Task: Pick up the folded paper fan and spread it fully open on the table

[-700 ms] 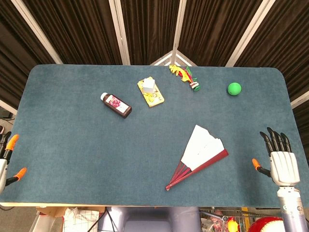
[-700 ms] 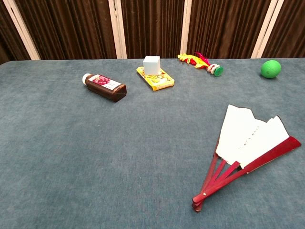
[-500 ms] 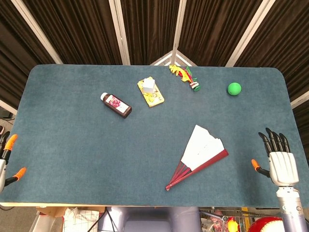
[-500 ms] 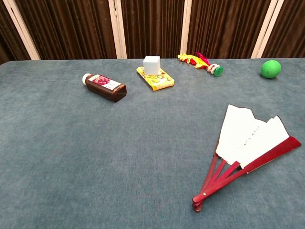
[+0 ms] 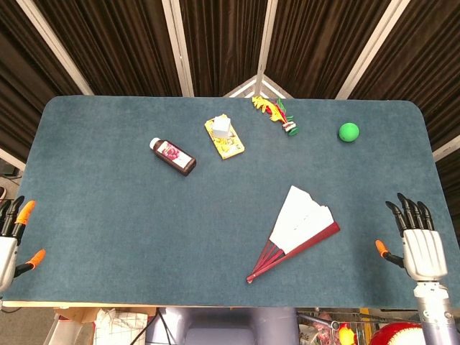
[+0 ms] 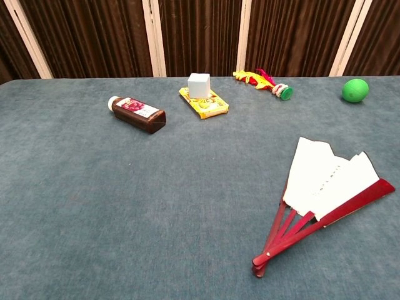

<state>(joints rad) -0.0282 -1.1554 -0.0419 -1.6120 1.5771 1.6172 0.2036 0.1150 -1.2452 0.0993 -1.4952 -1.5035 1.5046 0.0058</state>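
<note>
**Fan lies partly spread on the table, both hands empty at the near corners**

Closest to the robot, the right hand (image 5: 420, 248) sits just past the table's near right corner, fingers straight and apart, holding nothing. The left hand (image 5: 11, 241) is at the opposite near corner, cut off by the frame edge; its orange-tipped fingers are also apart and nothing is in them. Neither hand shows in the chest view.

On the blue felt table (image 5: 108, 215), right of centre and toward the near edge, lies the paper fan (image 5: 298, 228). It rests flat, only partly spread: the red ribs meet at a pivot pointing toward the near edge, and the white paper leaf opens away in a narrow wedge, with one red guard stick running along its right side. It is well apart from both hands, nearer the right one.

Farther back, left of centre, a dark bottle (image 6: 139, 114) with a white cap lies on its side. Beyond it a small white cube (image 6: 199, 85) sits on a yellow packet (image 6: 205, 104). Near the far edge rests a red and yellow toy (image 6: 261, 82) with a green end, and off to the far right a green ball (image 6: 355, 90).
</note>
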